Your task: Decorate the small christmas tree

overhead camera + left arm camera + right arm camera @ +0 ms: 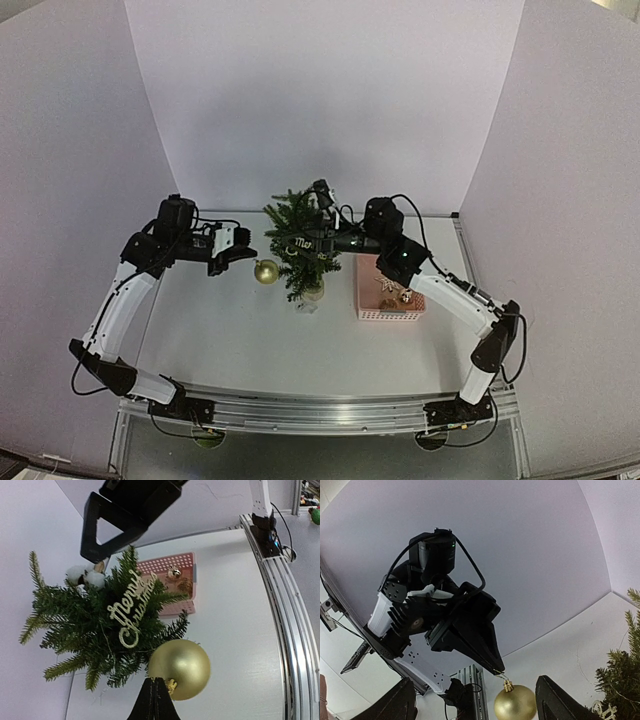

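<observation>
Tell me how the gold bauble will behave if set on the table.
The gold bauble is a smooth sphere, so it would likely roll on the table. It hangs by its cap from the shut left pincer, so it may swing when moved. Its glossy shell is probably light and breakable.

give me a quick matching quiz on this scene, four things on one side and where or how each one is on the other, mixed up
Things:
1 gold bauble
2 Merry Christmas sign
3 pink basket
4 right hand

Place or state:
a on the table, beside the small christmas tree
b hanging from the shut left hand
c open, close to the tree
d among the tree's branches

Pairs: 1-b, 2-d, 3-a, 4-c
</observation>
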`<state>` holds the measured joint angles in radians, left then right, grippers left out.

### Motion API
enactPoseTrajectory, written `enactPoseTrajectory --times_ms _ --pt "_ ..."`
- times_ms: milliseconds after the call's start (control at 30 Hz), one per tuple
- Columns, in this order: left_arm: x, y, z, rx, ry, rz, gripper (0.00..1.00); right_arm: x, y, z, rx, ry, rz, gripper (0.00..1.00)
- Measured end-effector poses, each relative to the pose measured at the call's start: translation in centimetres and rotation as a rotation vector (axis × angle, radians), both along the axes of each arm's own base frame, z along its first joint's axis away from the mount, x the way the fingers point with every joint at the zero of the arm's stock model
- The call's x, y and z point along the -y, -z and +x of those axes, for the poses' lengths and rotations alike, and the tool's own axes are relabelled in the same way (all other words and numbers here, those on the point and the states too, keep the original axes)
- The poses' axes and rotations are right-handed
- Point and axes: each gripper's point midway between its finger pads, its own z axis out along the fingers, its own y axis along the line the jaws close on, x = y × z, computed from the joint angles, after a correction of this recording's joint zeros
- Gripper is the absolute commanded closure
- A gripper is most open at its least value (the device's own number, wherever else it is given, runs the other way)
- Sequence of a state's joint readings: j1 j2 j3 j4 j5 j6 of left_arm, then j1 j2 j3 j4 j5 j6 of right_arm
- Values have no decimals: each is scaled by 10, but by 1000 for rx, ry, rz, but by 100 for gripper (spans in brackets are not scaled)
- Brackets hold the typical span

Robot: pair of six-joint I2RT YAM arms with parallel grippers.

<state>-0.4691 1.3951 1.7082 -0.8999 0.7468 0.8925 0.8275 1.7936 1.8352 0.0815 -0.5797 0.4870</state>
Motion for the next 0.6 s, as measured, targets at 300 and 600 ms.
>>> enactPoseTrajectory --times_ms 300,600 --pt "-14 65 -10 -155 100 212 100 6 18 -2 -1 8 -44 19" --pt "-15 116 -12 -190 166 280 100 8 23 -4 2 6 -55 19"
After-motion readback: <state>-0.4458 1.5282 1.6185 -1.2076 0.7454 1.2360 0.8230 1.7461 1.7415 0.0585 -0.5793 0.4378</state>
